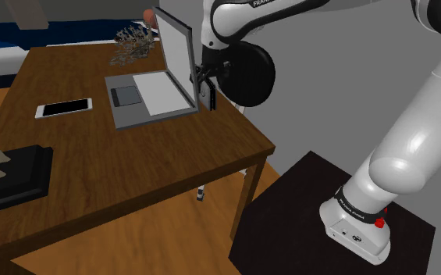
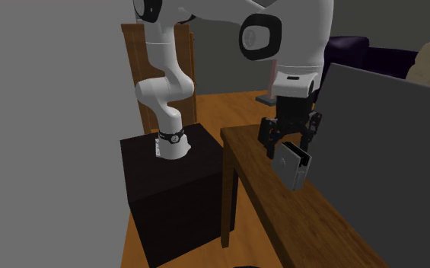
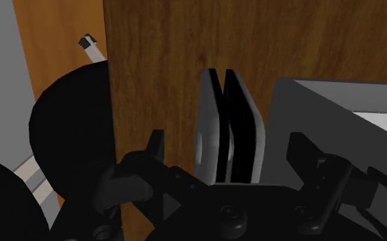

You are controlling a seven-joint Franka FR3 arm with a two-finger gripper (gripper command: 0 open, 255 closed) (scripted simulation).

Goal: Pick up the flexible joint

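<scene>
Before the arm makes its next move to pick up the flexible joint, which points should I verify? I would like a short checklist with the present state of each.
1. Joint in the grip: not ok. The gripper has its fingers apart, with a grey piece seen between them but not gripped.
2. Joint located: cannot tell. A grey piece of two plates is between the fingers; it may be the joint.
3. Room beside the laptop: not ok. The gripper hangs right next to its open screen.
4. Fingertips clear of the table: cannot tell.
5. Phone out of the way: ok.
</scene>
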